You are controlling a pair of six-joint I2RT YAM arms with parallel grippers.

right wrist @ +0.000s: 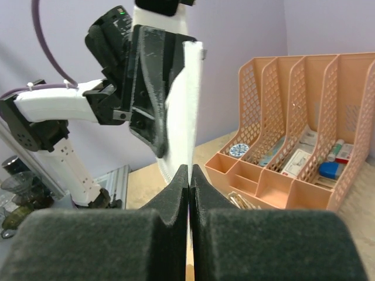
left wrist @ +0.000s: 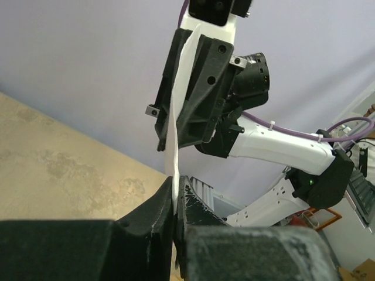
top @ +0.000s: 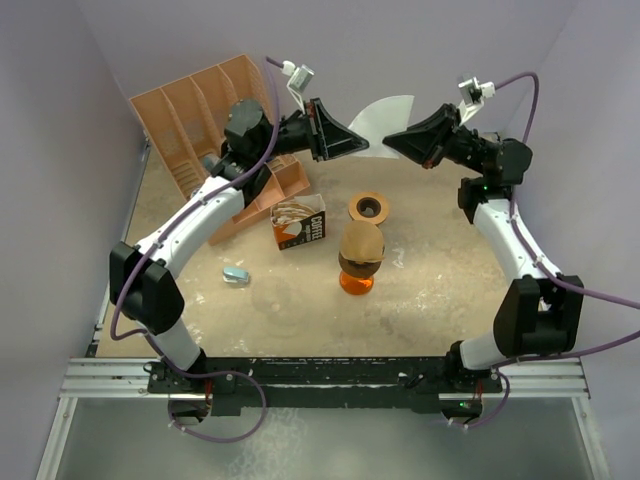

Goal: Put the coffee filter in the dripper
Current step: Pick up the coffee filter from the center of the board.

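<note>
A peach-coloured plastic mesh desk organiser (top: 195, 120) with upright slots stands at the back left of a tan, speckled tabletop (top: 440, 290). Its upright slots hold small items: a round blue-and-white disc (right wrist: 238, 150), white packets (right wrist: 297, 161) and a small blue box (right wrist: 332, 170). Just beside the organiser, a small cardboard coffee carton (top: 300, 222) showing a latte stands tilted. A little pale blue object (top: 236, 274) lies nearer the left front. Plain lilac walls (top: 400, 40) surround the table.
</note>
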